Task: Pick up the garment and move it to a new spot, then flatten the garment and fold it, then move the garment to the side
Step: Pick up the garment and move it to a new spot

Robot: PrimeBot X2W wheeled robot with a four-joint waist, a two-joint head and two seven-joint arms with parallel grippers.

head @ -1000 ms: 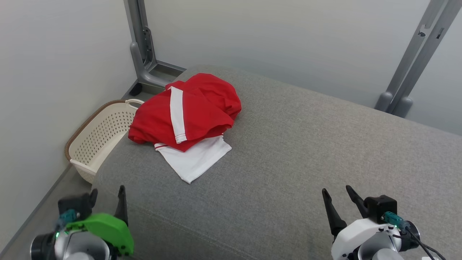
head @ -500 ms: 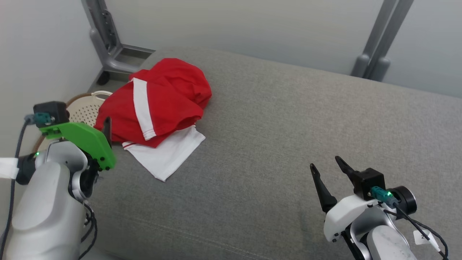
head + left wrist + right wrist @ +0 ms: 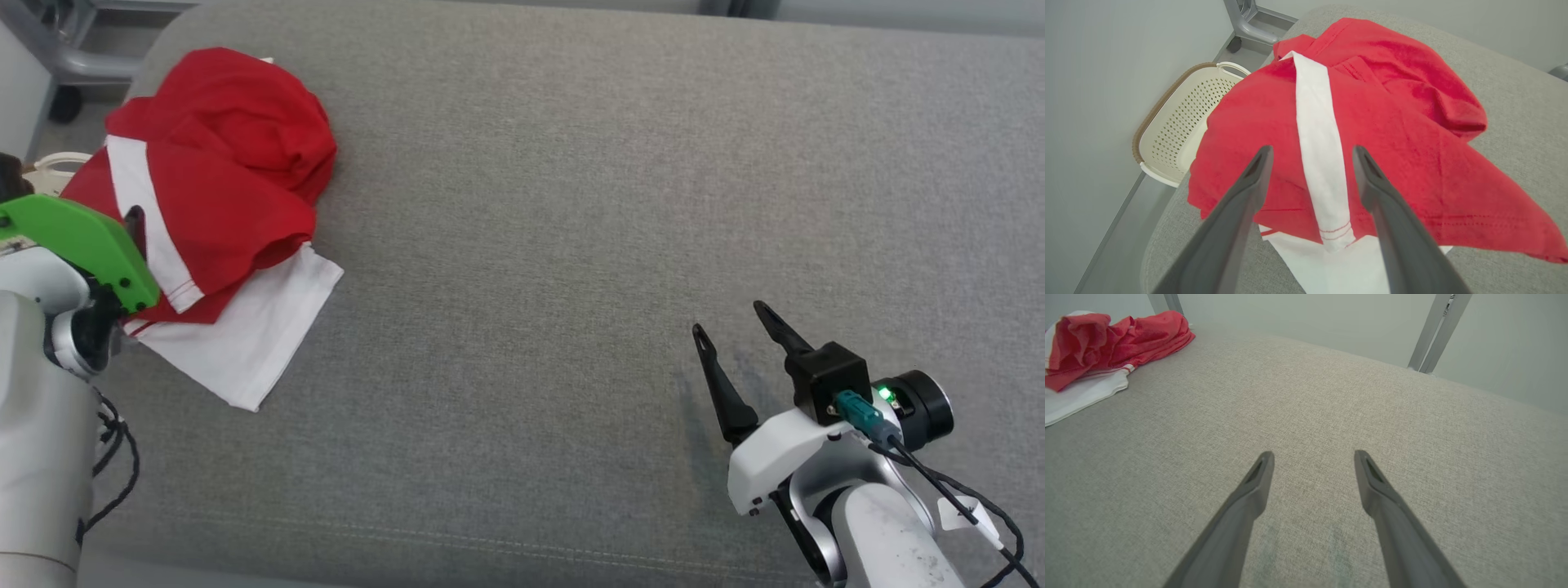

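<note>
A broad grey woven-fabric cushion (image 3: 571, 204) spreads out before me, with a stitched seam (image 3: 424, 535) running along its near edge. Off its left end, down on the grey floor (image 3: 1114, 245), stands a cream perforated plastic basket (image 3: 1180, 118) with a brown rim, close to the pale wall (image 3: 1106, 61). Beyond the basket, a grey metal frame foot (image 3: 1251, 28) sits on a small black caster (image 3: 1233, 44). Two slanted grey metal posts (image 3: 1433, 330) rise behind the cushion's far edge.

Garment (image 3: 220, 180) is soft matt knit cloth (stitched hems), bench (image 3: 571, 204) coarse grey woven upholstery, basket (image 3: 1175, 122) smooth cream perforated plastic, left gripper (image 3: 1311, 150) has matt dark fingers (image 3: 1241, 204) under a green plastic cover, right gripper (image 3: 727, 317) the same finish with a semi-gloss white plastic shell.
</note>
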